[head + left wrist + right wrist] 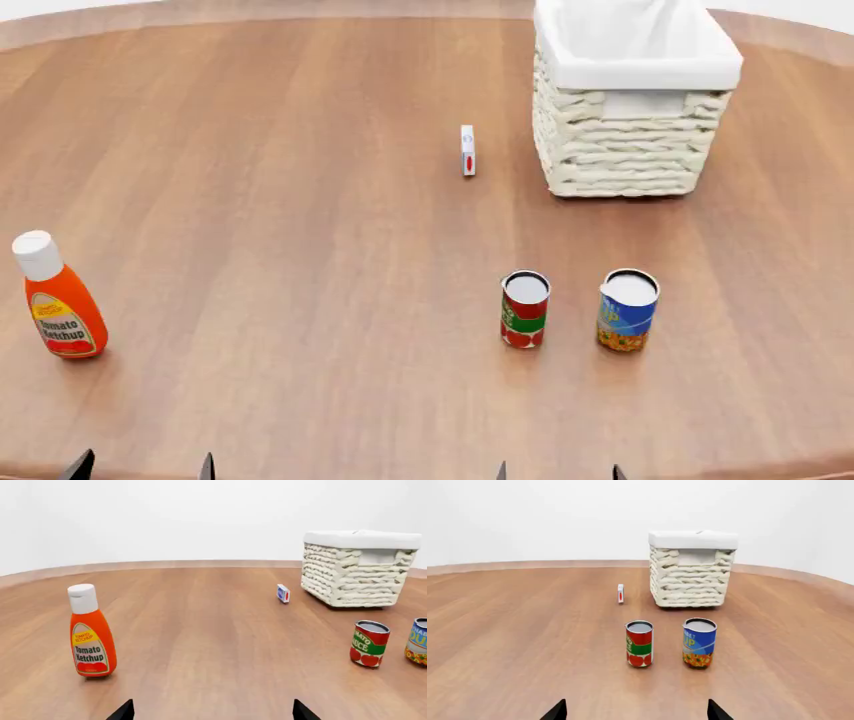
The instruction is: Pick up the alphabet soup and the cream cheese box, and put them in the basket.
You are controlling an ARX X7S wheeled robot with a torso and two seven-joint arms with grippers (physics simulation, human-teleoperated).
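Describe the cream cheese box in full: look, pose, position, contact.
The cream cheese box is a small, thin white carton with a red mark and a bluish mark on its faces. It stands upright on a narrow edge on the wooden table, beside the basket with bare wood showing between them, and beyond the two cans. Only the tabletop touches it; neither hand is near. Its print is too small to read.

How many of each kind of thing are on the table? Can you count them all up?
Cans: 2, the alphabet soup and the red-and-green can
Bottles: 1, the ketchup bottle
Boxes: 1, the cream cheese box
Baskets: 1, the basket
Total: 5
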